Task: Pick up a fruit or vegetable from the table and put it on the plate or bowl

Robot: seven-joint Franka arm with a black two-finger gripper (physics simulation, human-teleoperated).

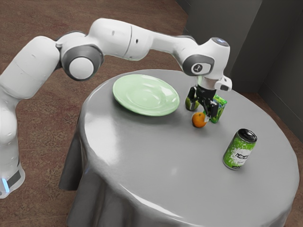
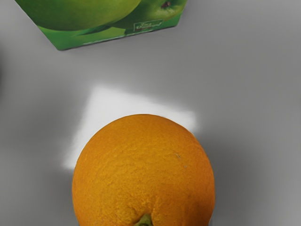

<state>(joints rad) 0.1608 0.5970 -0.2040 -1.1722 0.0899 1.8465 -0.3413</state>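
Grey tablecloth (image 1: pixel 156 161), smooth and glossy, hangs in folds from a round top down to a brown carpet (image 1: pixel 47 137). Dark grey walls (image 1: pixel 246 33) close the far corner at the exterior view's right. A pale square glare lies on the cloth just beyond the orange in the wrist view.

Items partly obscured:
- A round green fruit (image 1: pixel 191 103) stands at the plate's right edge, half covered by one black finger. Its kind cannot be confirmed.
- The green carton (image 1: pixel 220 105) is partly screened by the claw. In the wrist view the carton (image 2: pixel 108 19) is cut off, showing printed green apples and small lettering too fine to read.
- The label text on the green can (image 1: pixel 239 149), near right, is illegible.

The orange (image 1: pixel 199 119) rests on the cloth, right of the pale green plate (image 1: pixel 144 94) and apart from it, just beside the carton on its near side. In the wrist view the orange (image 2: pixel 143 172) shows pebbled, evenly coloured skin and a green stem stub. Its lower part is cut off.

The white arm (image 1: pixel 128 40) reaches in from the exterior view's left. Its claw (image 1: pixel 205 109) hangs just above the orange with the fingers spread apart, gripping nothing.
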